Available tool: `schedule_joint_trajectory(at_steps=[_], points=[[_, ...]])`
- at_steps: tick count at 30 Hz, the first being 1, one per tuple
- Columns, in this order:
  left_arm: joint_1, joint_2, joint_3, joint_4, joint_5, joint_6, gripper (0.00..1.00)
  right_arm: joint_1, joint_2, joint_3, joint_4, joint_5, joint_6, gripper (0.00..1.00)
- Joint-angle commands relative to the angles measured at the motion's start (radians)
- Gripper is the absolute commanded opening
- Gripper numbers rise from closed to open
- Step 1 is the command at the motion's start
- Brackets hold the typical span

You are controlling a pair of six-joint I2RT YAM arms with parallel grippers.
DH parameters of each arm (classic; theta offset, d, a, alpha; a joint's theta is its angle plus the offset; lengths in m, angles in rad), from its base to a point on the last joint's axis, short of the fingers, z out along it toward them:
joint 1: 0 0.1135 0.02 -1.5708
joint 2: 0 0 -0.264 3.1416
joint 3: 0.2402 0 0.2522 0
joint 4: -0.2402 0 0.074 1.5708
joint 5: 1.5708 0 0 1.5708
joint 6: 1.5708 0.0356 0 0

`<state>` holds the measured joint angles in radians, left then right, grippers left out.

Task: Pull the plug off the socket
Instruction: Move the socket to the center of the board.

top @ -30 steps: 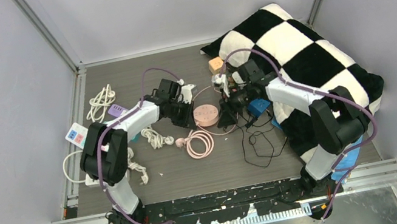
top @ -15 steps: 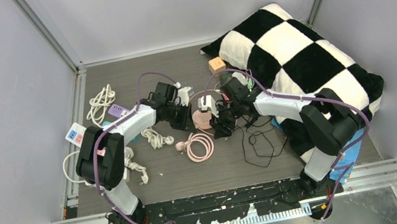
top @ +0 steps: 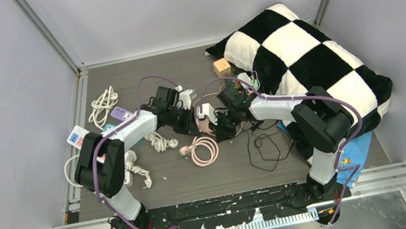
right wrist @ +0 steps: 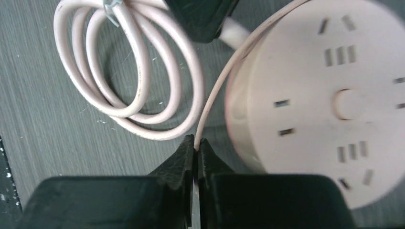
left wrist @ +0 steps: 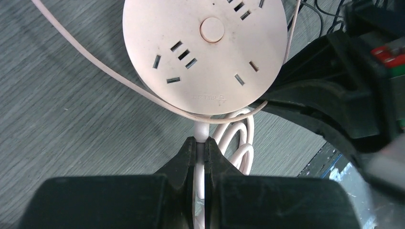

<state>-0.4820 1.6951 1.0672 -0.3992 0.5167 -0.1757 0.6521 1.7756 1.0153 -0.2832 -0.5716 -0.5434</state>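
**Right gripper (right wrist: 196, 143) newly clamped on the thin cable at the round socket's rim; left gripper (left wrist: 200, 148) anchors the socket.**

Over the last second the right arm came down at the round pink socket (left wrist: 205, 52). Its jaws, wide apart a second ago, are now pressed together on the thin pink cable (right wrist: 200, 121) just off the socket's edge, beside the coiled cord (right wrist: 141, 71). The left gripper has not moved: its jaws pinch the thick socket cord (left wrist: 201, 131) where it leaves the rim. The plug itself cannot be made out. No wrist view shows one seated in the visible slots, and overhead the grippers cover the socket. It is presumably further along the thin cable that runs round the socket's rim. Judgement: both holds are set, so the pull can begin. Tugging by the cable rather than the plug body risks slip.
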Motion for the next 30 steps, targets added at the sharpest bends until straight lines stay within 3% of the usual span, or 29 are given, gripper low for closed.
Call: schedule_joint_trajectory(at_steps=[1, 7, 13, 20, 22, 24, 27, 30], points=[[0.008, -0.062, -0.022, 0.059, 0.042, -0.004, 0.0, -0.014, -0.068, 0.062, -0.005, 0.002, 0.0, 0.04], [0.008, -0.068, -0.062, 0.055, 0.039, 0.0, 0.0, -0.102, -0.232, 0.034, 0.042, -0.106, 0.063, 0.01], [0.006, -0.132, -0.14, 0.121, 0.031, -0.039, 0.0, -0.276, -0.285, -0.055, 0.376, 0.211, 0.428, 0.01], [0.094, -0.317, -0.225, 0.257, -0.046, -0.147, 0.0, -0.387, -0.218, -0.037, 0.388, 0.338, 0.533, 0.04], [0.154, -0.375, -0.258, 0.337, -0.069, -0.202, 0.0, -0.39, -0.197, -0.017, 0.358, 0.341, 0.534, 0.12], [0.208, -0.42, -0.291, 0.416, -0.113, -0.291, 0.0, -0.394, -0.187, -0.012, 0.347, 0.315, 0.536, 0.3], [0.266, -0.426, -0.262, 0.429, -0.205, -0.343, 0.0, -0.4, -0.203, -0.012, 0.339, 0.269, 0.534, 0.55], [0.3, -0.383, -0.217, 0.415, -0.3, -0.405, 0.0, -0.408, -0.245, -0.011, 0.334, 0.25, 0.535, 0.68]])
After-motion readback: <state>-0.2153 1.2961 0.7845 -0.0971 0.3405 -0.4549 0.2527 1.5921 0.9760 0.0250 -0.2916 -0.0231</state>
